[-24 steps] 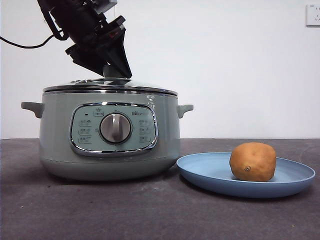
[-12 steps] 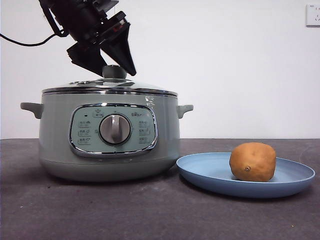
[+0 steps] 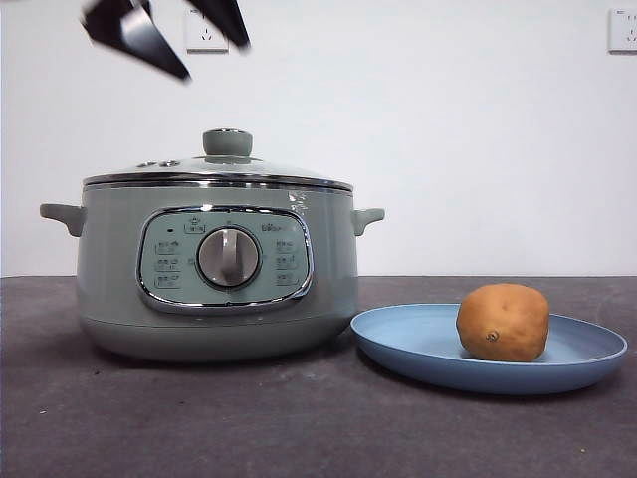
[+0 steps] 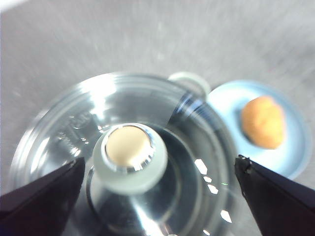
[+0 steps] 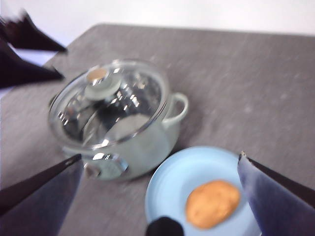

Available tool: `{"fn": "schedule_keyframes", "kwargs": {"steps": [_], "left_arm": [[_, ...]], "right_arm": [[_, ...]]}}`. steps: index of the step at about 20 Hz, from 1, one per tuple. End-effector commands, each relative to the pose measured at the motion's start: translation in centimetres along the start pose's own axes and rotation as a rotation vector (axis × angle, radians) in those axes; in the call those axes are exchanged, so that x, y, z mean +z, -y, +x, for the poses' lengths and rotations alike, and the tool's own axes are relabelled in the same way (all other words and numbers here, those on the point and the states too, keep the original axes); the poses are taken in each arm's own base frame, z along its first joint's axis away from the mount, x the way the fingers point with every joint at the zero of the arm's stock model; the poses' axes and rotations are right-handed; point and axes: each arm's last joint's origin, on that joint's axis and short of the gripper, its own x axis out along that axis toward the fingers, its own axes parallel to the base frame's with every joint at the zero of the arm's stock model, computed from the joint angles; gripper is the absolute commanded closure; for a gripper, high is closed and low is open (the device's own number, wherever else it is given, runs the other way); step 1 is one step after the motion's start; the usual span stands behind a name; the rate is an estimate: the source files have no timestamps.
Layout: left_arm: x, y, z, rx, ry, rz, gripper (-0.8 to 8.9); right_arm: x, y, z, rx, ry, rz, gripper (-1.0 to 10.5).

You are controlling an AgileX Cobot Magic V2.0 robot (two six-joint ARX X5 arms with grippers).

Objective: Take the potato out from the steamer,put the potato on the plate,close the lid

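Potato (image 3: 503,321) sits on plate (image 3: 418,344), near; lid (image 3: 219,171) closed on steamer (image 3: 214,274) beyond. My left gripper (image 3: 164,30) hangs above the knob, wide open, empty; right gripper (image 5: 157,196) open, empty too. Task looks finished; next I'd retract.

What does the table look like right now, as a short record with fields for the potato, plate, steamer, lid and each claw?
potato: lying on the plate, right of the steamer
plate: light blue, on the table beside the steamer
steamer: sage green, dial facing the front camera
lid: seated on the steamer, knob free
left claw: open, empty, above the lid knob, clear of it
right claw: open, empty, high above the plate and steamer
task state: all three steps look done
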Motion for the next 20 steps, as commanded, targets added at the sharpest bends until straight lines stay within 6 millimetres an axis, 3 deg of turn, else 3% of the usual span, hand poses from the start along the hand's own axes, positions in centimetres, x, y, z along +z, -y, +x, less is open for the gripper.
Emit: {"fn": "schedule_keyframes", "kwargs": {"steps": [1,4,7,9,11,12,14,20], "left_arm": [[-0.5,1.0,-2.7,-0.011,0.005,-0.011,2.66],[-1.8,2.3,-6.6,-0.027,-0.025,-0.040,2.81],[-3.4,3.3,-8.8,-0.041,-0.103,-0.067,2.89],[-4.2,3.8,-9.7,-0.070,-0.157,-0.086,4.81],[-4.7,4.1,-10.0,-0.113,-0.190,-0.101,7.34],[-4.8,4.1,-10.1,-0.130,-0.194,-0.105,8.35],[-4.8,4.2,-10.1,-0.138,-0.195,-0.106,8.22],[-4.7,4.1,-10.1,-0.135,-0.185,-0.102,8.22]], "right_arm": [[-0.3,-0.1,0.2,0.061,-0.048,0.019,2.9],[-0.9,-0.4,0.5,0.186,-0.134,0.044,2.9],[-1.4,-0.6,0.7,0.270,-0.199,0.069,2.9],[-1.6,-0.6,0.8,0.286,-0.233,0.082,3.3],[-1.9,-0.6,0.7,0.283,-0.262,0.092,5.2],[-2.0,-0.5,0.7,0.282,-0.274,0.096,6.7],[-2.2,-0.5,0.6,0.279,-0.291,0.100,9.8],[-2.2,-0.5,0.6,0.279,-0.291,0.087,9.5]]}}
